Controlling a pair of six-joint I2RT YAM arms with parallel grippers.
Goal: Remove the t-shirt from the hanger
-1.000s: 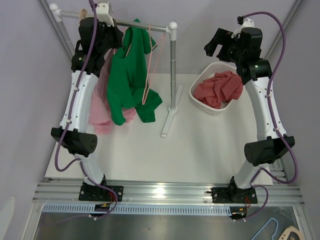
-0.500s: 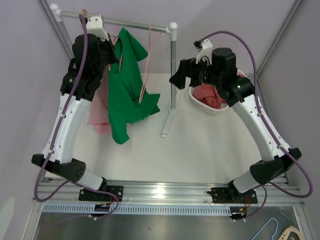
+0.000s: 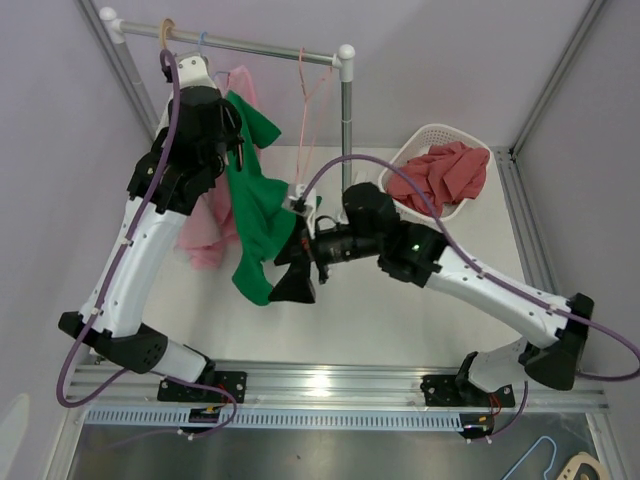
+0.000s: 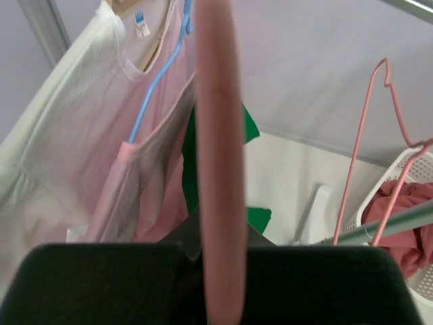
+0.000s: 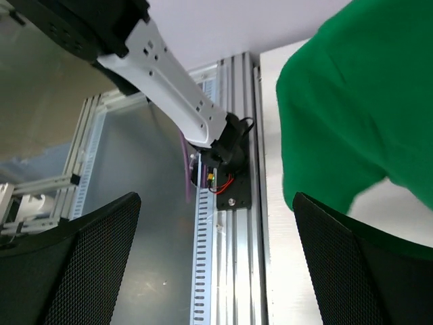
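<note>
Over the white table (image 3: 380, 325), the left gripper (image 4: 220, 271) clamps the pink hanger (image 4: 218, 135); the limp, vivid green t-shirt (image 3: 255, 215) probably slides off if the spread-open right gripper (image 3: 295, 283) pinches its hem.

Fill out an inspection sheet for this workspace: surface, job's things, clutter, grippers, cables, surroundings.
Surface: white table, with the rack's post standing on it.
Job's things: green t-shirt hanging from the pink hanger, held below the rail.
Clutter: pale pink garment on the rack; bare wire hanger on the rail; white basket holding red cloth.
Grippers: left gripper shut on the pink hanger; right gripper open beside the t-shirt's lower part.
Cables: purple cables along both arms, no snag seen.
Surroundings: lilac walls; aluminium frame at the near edge.
</note>
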